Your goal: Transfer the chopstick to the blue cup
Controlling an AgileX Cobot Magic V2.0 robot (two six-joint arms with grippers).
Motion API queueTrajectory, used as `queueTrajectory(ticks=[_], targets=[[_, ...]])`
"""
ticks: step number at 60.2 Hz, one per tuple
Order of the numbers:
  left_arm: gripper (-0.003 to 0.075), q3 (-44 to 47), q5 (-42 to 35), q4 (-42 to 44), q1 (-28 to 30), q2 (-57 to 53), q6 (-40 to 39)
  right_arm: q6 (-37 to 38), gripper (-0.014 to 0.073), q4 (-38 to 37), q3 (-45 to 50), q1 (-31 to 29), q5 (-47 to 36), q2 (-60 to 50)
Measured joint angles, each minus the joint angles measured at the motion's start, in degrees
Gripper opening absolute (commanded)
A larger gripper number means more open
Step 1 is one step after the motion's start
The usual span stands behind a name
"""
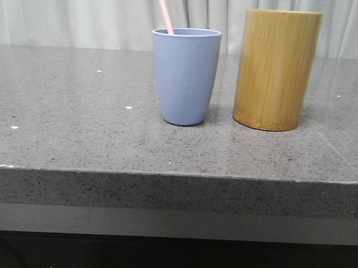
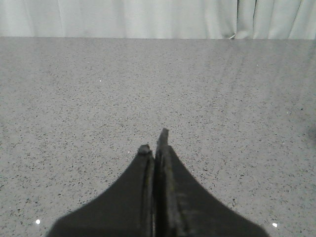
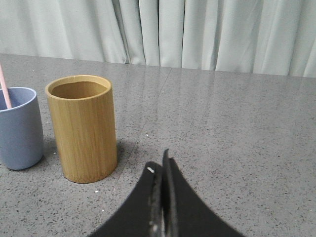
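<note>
On the grey speckled table (image 1: 73, 136), the blue cup (image 1: 185, 76) stands upright just beside the taller bamboo cylinder (image 1: 276, 70), the two close but not touching, with pale curtains (image 1: 77, 16) hanging behind them. The chopstick (image 1: 165, 12) already sits inside the blue cup: its pink shaft rises out past the rim, leaning toward the robot's left, and its upper end runs off the top of the front view, so I cannot see how long it is or where its lower tip rests inside. From the right wrist view the same arrangement shows, the blue cup (image 3: 19, 127) with the chopstick (image 3: 4, 90) slanting out of it and the bamboo cylinder (image 3: 83, 127) next to it, its mouth dark and, as far as I can see, with nothing standing up out of it. To my eye the transfer is done, since the stick is held by the cup alone and nothing grips it; what might remain is only for the arms to settle away. The right gripper (image 3: 161, 170) has its jaws pressed together on nothing, and it sits well apart from the cup, with the bamboo cylinder lying between it and the chopstick. The left gripper (image 2: 154, 143) is likewise closed and empty, over bare tabletop with neither cup near its fingers.
</note>
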Motion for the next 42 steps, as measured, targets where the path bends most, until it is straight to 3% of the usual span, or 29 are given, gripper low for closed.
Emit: queueTrajectory(ticks=[17, 29, 42], targets=[[-0.0019, 7.18, -0.23, 0.0, 0.0, -8.6, -0.11, 0.0, -0.0088, 0.0, 0.0, 0.0, 0.0, 0.0], [-0.0019, 15.34, -0.36, 1.52, 0.0, -18.48, -5.65, 0.0, -0.0088, 0.0, 0.12, 0.0, 0.0, 0.0], [-0.0019, 21.12, -3.99, 2.32, 1.5, -19.19, -8.55, 0.04, -0.0088, 0.0, 0.12, 0.0, 0.0, 0.0]])
